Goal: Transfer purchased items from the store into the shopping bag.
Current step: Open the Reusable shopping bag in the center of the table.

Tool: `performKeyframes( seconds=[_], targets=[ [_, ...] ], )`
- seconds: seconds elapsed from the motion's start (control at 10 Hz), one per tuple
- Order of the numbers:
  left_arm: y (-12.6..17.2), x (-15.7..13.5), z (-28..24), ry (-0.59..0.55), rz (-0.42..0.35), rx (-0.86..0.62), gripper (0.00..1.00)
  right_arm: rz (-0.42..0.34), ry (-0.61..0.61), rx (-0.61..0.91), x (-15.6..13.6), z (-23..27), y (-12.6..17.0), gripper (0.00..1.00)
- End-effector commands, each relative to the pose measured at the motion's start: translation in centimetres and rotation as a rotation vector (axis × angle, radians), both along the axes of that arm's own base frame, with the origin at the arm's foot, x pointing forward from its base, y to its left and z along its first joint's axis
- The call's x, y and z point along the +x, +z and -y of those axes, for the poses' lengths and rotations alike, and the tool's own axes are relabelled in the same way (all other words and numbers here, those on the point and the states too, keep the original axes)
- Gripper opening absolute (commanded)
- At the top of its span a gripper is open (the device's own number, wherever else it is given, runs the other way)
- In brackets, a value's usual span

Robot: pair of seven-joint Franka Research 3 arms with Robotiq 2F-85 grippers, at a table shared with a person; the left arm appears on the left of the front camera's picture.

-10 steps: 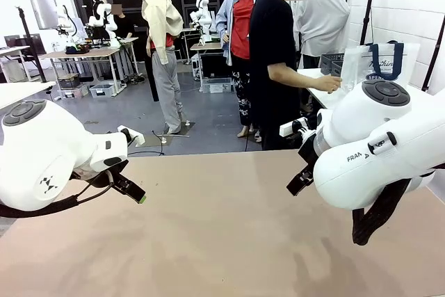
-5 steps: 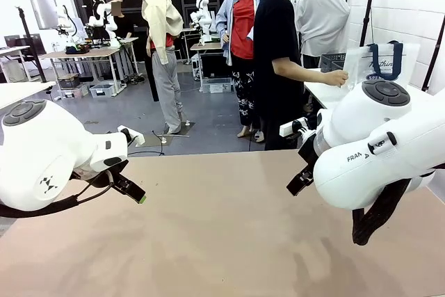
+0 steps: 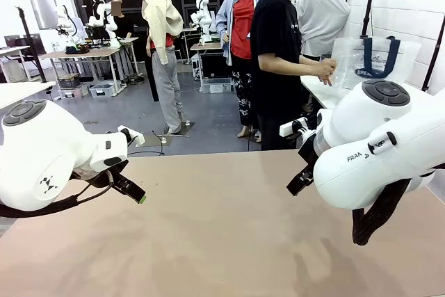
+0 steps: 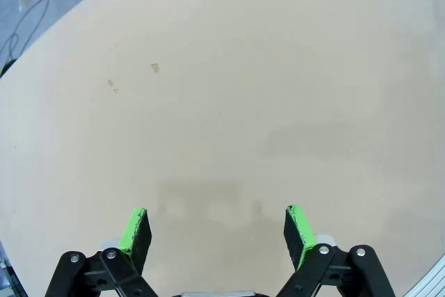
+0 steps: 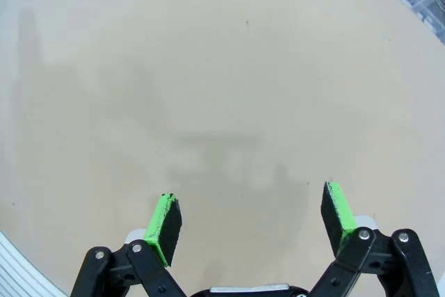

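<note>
- Grippers: left gripper [image 4: 217, 224] and right gripper [image 5: 250, 217] both have jaws spread wide and hold nothing, poised above the table [image 3: 222, 241].
- Location: shopping bag [image 3: 372, 60] is beyond the table's far right corner, held up by a person's hand [image 3: 325, 71]; it is not yet on the table.
- Judgement: the step in hand appears to be waiting. Best to hold both arms back over the table's near side, jaws wide, until the shopping bag is set down on it.
</note>
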State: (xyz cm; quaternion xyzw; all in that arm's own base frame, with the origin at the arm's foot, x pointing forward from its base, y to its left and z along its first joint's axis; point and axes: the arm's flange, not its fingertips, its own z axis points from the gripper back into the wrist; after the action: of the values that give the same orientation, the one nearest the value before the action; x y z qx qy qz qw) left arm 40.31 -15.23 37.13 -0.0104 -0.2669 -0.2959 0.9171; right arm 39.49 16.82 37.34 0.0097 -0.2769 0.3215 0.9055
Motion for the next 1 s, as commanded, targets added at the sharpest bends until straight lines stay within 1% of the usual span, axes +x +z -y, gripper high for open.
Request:
performKeyframes(
  seconds=[0.0,0.9],
  targets=[
    [0.01,0.04,-0.11,0.002,0.000,-0.001,1.00,0.000,0.000,0.001,0.00,0.01,0.00,1.00],
    [0.01,0.04,-0.11,0.002,0.000,-0.001,1.00,0.000,0.000,0.001,0.00,0.01,0.00,1.00]
  ],
)
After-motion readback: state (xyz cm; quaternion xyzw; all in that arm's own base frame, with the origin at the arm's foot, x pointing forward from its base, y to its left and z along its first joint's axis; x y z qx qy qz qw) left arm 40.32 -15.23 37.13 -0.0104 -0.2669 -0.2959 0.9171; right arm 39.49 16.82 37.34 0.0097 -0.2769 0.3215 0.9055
